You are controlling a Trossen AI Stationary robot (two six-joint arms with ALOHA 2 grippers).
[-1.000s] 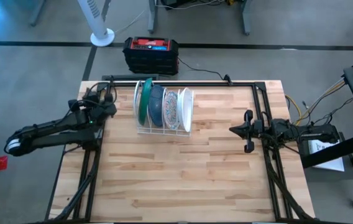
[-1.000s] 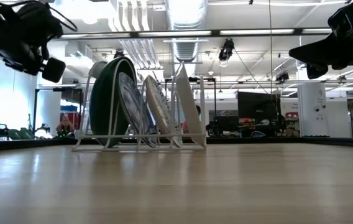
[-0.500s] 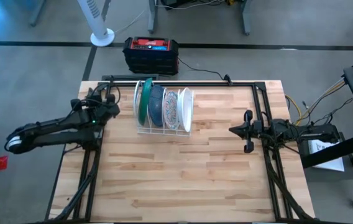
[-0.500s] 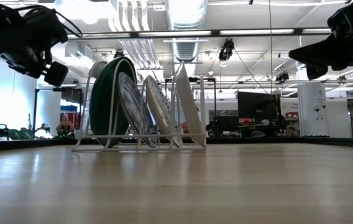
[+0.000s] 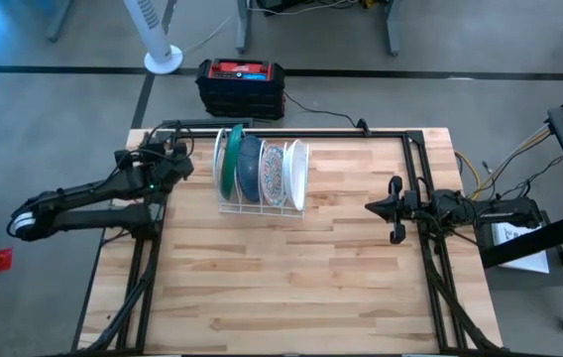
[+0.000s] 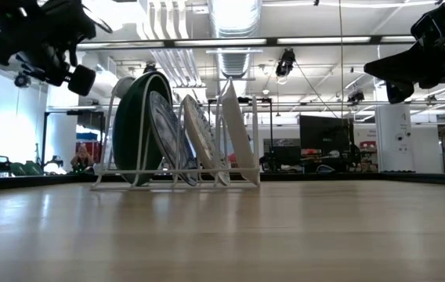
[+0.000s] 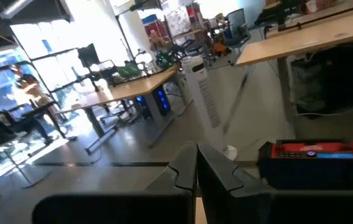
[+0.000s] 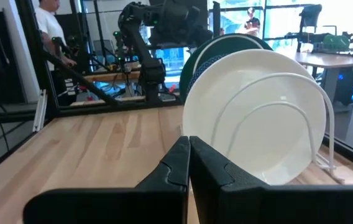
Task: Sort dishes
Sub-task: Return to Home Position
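Observation:
Several dishes stand on edge in the slots of a white wire rack [image 5: 260, 206] at the table's far middle: a green plate [image 5: 230, 159], a dark blue one [image 5: 251, 169], a floral one [image 5: 274, 175] and a white one [image 5: 297, 175]. My left gripper [image 5: 186, 163] hangs shut above the table just left of the rack, pointing level, touching nothing; the left wrist view shows its fingers [image 7: 196, 169] closed together. My right gripper [image 5: 371, 207] waits shut at the right side, pointing at the white plate [image 8: 257, 118], well short of it.
Black frame rails [image 5: 262, 126] run along the table's far edge and down both sides. A black-and-red box [image 5: 241, 85] and a fan base [image 5: 163, 60] stand on the floor beyond the far edge. A person [image 8: 51, 25] stands beyond the table's left side. Bare wood [image 5: 281, 278] fills the near half.
My left gripper has risen and moved a little toward the table's far edge and the rack, staying shut and level. The plates and rack stand as before.

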